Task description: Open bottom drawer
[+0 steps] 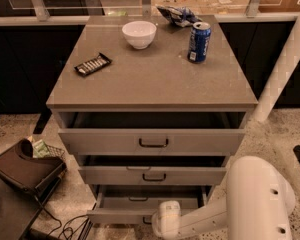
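Observation:
The bottom drawer (117, 216) is the lowest of three grey fronts on the cabinet and stands pulled out, with its plain grey inside (155, 203) showing. My gripper (160, 222) is at the middle of that drawer's front edge, where the dark handle sits. The white wrist covers most of the handle. My white arm (257, 199) reaches in from the lower right.
The top drawer (152, 142) and middle drawer (152, 176) are also slightly out. On the cabinet top are a white bowl (139, 33), a blue can (199, 42), a dark snack bar (92, 64) and a chip bag (176, 15). A brown bag (25, 169) lies on a dark table at left, and a white post (282, 69) stands at right.

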